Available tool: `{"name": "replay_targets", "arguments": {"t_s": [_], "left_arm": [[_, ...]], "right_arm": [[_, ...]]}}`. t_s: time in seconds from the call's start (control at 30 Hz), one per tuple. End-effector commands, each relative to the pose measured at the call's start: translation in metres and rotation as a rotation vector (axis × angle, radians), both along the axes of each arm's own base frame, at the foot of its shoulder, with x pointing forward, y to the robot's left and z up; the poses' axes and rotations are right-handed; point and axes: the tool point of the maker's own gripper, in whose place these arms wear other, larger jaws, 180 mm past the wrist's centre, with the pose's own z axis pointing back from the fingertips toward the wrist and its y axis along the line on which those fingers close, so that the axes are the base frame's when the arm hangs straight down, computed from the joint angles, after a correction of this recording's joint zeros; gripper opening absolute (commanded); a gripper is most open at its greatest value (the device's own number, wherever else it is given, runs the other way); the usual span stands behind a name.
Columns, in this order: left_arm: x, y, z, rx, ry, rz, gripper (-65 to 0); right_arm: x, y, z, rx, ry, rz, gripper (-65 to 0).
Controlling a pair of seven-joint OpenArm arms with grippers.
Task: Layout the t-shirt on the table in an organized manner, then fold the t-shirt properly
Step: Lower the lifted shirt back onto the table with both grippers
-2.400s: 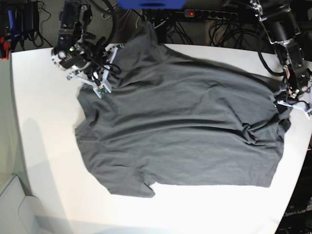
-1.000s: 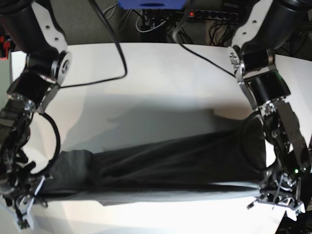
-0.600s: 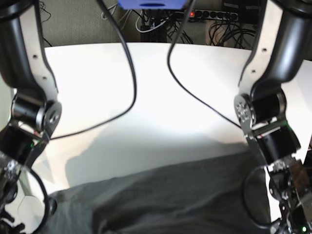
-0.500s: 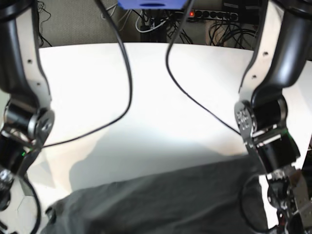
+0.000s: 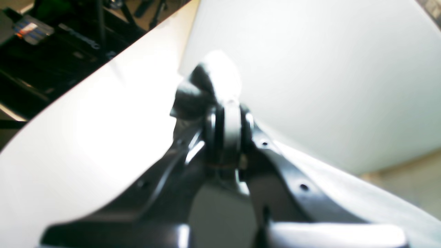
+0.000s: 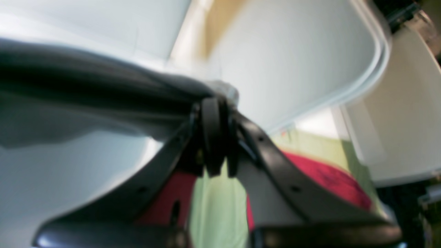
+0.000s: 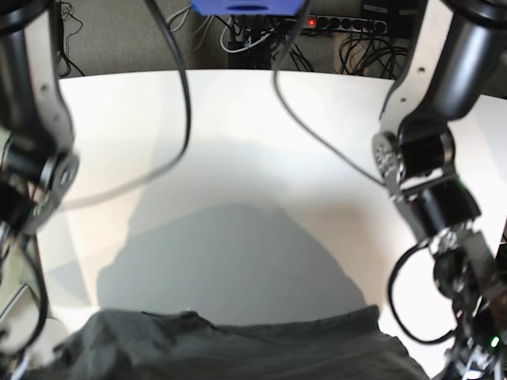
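T-shirt: hangs stretched above the table's near edge. Right gripper: fingers pinched on one corner. Left gripper: fingers together, a dark bunch at their tips.

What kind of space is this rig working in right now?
Likely a robotics lab or workshop bench. A white table carries only the t-shirt, a power strip and tangled cables lie behind the table, and two black arms reach in from above.
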Motion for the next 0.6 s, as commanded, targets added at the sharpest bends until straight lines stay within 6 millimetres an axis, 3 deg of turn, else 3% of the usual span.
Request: {"name": "replay_targets", "arguments": {"t_s": [0.0, 0.13, 0.27, 0.33, 0.43, 0.57], "left_arm": [[-0.008, 0.016, 0.023, 0.034, -0.067, 0.056, -64.9], [-0.033, 0.014, -0.029, 0.052, 0.035, 0.054, -64.9], [-0.065, 0.013, -0.101, 0.071, 0.177, 0.051, -64.9], [-0.080, 0.011, -0.135, 0.075, 0.253, 0.044, -64.9], [-0.106, 0.010, -0.184, 0.076, 0.372, 0.036, -64.8], [-0.136, 0.015, -0.223, 0.093, 0.480, 0.039, -64.7]], "right_arm": [[-0.012, -0.001, 0.007, -0.037, -0.041, -0.015, -65.0], [-0.049, 0.028, -0.065, -0.062, 0.054, 0.030, -65.0], [-0.073, 0.049, -0.137, -0.021, 0.191, 0.091, -65.0], [-0.084, 0.055, -0.164, -0.004, 0.238, 0.120, -65.0], [-0.101, 0.063, -0.195, 0.018, 0.293, 0.155, -65.0], [-0.116, 0.058, -0.214, 0.029, 0.332, 0.148, -65.0]]}}
